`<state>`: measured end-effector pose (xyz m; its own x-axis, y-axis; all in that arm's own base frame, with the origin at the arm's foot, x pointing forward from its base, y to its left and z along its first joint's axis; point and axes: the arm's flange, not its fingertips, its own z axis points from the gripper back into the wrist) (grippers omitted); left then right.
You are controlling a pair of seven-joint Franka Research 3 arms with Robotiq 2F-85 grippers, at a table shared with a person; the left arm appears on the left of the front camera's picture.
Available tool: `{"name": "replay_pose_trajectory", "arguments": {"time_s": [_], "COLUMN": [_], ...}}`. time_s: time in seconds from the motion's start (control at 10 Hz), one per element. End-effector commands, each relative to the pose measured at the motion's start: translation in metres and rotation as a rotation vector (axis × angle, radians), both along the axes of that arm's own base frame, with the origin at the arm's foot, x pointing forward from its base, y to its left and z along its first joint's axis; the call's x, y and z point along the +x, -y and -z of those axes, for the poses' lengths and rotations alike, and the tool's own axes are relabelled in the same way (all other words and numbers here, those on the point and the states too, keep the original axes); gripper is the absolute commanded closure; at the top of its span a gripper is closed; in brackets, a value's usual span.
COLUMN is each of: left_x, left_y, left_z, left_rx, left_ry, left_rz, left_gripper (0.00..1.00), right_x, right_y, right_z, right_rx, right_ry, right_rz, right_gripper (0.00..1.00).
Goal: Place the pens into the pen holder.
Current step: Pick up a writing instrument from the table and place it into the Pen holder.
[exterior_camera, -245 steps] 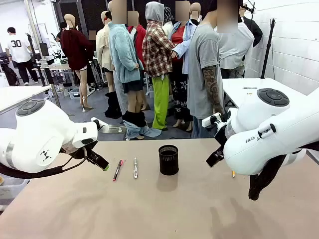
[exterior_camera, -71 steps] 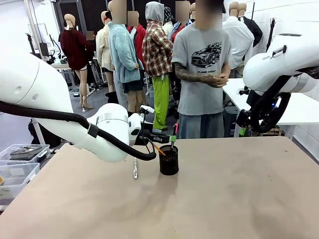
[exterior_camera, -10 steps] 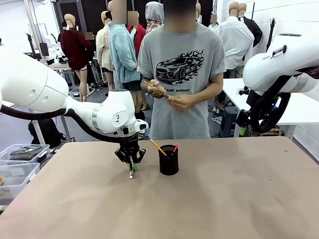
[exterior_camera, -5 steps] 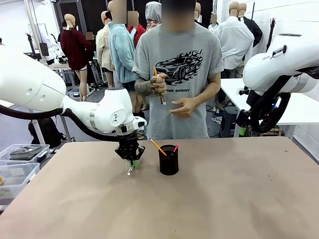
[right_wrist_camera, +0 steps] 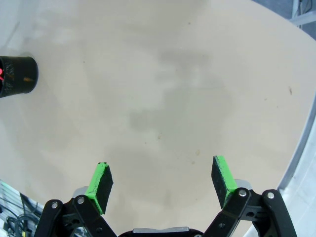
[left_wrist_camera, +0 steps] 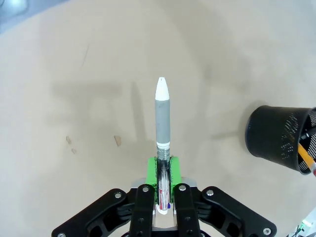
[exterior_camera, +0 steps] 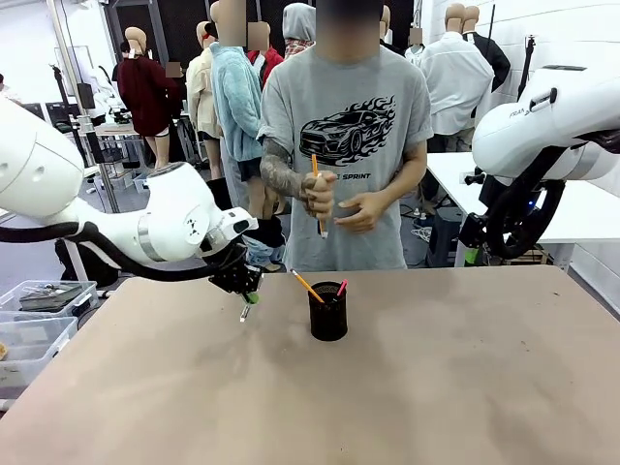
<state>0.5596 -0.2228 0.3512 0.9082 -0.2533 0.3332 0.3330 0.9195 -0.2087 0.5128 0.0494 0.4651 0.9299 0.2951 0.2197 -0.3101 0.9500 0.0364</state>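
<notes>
Pinching the silver-white pen [left_wrist_camera: 162, 116] by its tail in my left gripper [left_wrist_camera: 163, 165], I am holding it clear of the table [left_wrist_camera: 74, 74] so it can drop into the black mesh cylinder cup [left_wrist_camera: 276, 140] at three o'clock; my right gripper [right_wrist_camera: 163, 180] is hanging with fingers [right_wrist_camera: 101, 185] apart.

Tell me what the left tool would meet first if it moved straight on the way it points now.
Probably the bare table: the silver-white pen held in the left tool sticks out ahead, so its tip would touch first. The pen holder lies beside that line.
</notes>
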Motion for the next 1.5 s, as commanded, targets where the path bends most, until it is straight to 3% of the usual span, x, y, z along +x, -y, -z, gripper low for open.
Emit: {"name": "replay_pose_trajectory", "arguments": {"time_s": [0.0,0.1,0.4,0.5,0.9,1.1,1.4], "left_x": [-0.016,-0.02,-0.044,-0.053,-0.113,-0.132,-0.123], "left_y": [-0.018,-0.025,-0.085,-0.11,-0.2,-0.211,-0.169], "left_z": [0.003,0.0,-0.021,-0.026,-0.056,-0.069,-0.077], "left_rx": [-0.13,-0.157,-0.232,-0.226,-0.234,-0.34,-0.522], "left_ry": [0.083,0.119,0.391,0.435,0.622,0.721,0.838], "left_rz": [0.152,0.232,0.387,0.424,0.415,0.455,0.536], "left_gripper": [1.0,1.0,1.0,1.0,1.0,1.0,1.0], "right_x": [0.001,0.001,0.001,0.001,0.001,0.001,0.001], "right_y": [0.001,0.001,0.001,0.001,0.001,0.001,0.001], "right_z": [0.001,0.001,0.001,0.001,0.001,0.001,0.001], "right_rx": [-0.001,-0.001,-0.001,-0.001,-0.001,-0.001,-0.001], "right_ry": [0.01,0.01,0.01,0.01,0.01,0.01,0.01], "right_rz": [-0.009,-0.009,-0.009,-0.009,-0.009,-0.009,-0.009], "right_gripper": [0.0,0.0,0.0,0.0,0.0,0.0,0.0]}}
